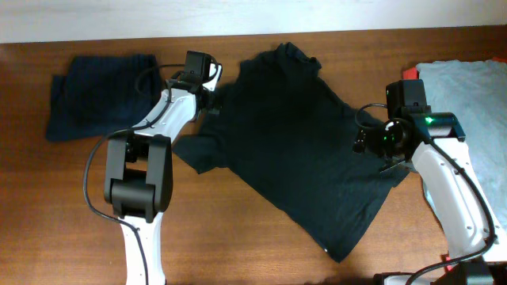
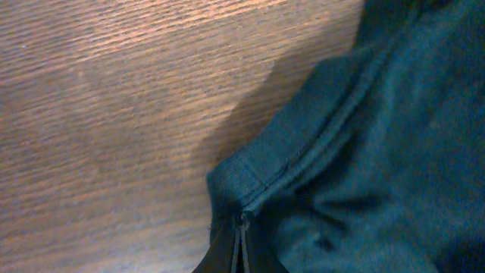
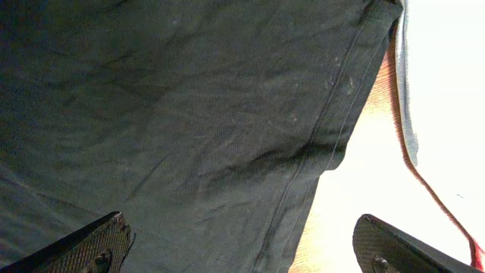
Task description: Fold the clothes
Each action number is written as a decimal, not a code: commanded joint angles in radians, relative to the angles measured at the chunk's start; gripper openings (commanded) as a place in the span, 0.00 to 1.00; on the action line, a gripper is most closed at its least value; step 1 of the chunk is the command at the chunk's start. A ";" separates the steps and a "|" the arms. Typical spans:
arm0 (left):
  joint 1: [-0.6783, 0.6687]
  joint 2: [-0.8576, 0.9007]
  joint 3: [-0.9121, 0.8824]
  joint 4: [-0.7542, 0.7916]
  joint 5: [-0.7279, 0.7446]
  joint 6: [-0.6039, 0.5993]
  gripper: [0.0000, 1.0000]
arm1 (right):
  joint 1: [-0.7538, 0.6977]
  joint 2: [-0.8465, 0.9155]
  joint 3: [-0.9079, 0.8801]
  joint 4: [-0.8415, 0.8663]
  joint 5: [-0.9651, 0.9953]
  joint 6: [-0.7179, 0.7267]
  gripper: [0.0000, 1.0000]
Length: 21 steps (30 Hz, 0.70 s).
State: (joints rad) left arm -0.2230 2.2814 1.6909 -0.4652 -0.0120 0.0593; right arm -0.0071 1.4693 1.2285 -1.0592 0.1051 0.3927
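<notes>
Near bench (image 1: 238,245) far edge | left tool (image 2: 241,254) closed, empty, over shirt (image 1: 301,142) sleeve hem | right tool (image 3: 242,246) spread wide, empty (over shirt edge) | advise: pinch edge before pulling.

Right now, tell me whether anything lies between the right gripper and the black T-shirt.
Nothing visible does. The right gripper hangs open directly over the black T-shirt, near its edge, with nothing between them.
</notes>
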 commanded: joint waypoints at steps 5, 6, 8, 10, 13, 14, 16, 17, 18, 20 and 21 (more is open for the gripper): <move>0.003 0.079 0.010 0.048 -0.063 0.055 0.03 | -0.006 -0.002 0.016 0.000 0.011 0.004 0.99; 0.003 0.079 0.010 0.054 -0.097 0.055 0.03 | -0.006 -0.002 0.016 0.000 0.011 0.004 0.99; 0.003 0.078 0.011 0.067 -0.163 0.055 0.03 | -0.006 -0.002 0.016 0.000 0.011 0.004 0.99; 0.003 0.078 0.019 0.068 -0.218 0.060 0.12 | -0.006 -0.002 0.016 0.000 0.011 0.004 0.99; 0.003 0.074 0.037 0.068 -0.224 0.070 0.43 | -0.006 -0.002 0.016 0.000 0.011 0.004 0.99; 0.003 0.070 0.044 0.067 -0.224 0.070 0.48 | -0.006 -0.002 0.016 0.000 0.011 0.004 0.99; 0.003 0.050 0.064 0.063 -0.217 0.069 0.56 | -0.006 -0.002 0.016 0.000 0.011 0.004 0.99; 0.003 0.037 0.069 0.063 -0.212 0.069 0.59 | -0.006 -0.002 0.016 0.000 0.011 0.004 0.99; 0.003 0.014 0.070 0.063 -0.213 0.069 0.62 | -0.006 -0.002 0.016 0.000 0.011 0.004 0.99; 0.003 -0.026 0.070 0.051 -0.213 0.068 0.66 | -0.006 -0.002 0.016 0.000 0.011 0.004 0.99; 0.003 -0.051 0.070 0.035 -0.213 0.060 0.67 | -0.006 -0.002 0.016 0.000 0.011 0.004 0.99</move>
State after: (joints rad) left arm -0.2214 2.3135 1.7351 -0.4049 -0.2111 0.1162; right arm -0.0071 1.4693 1.2285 -1.0592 0.1051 0.3927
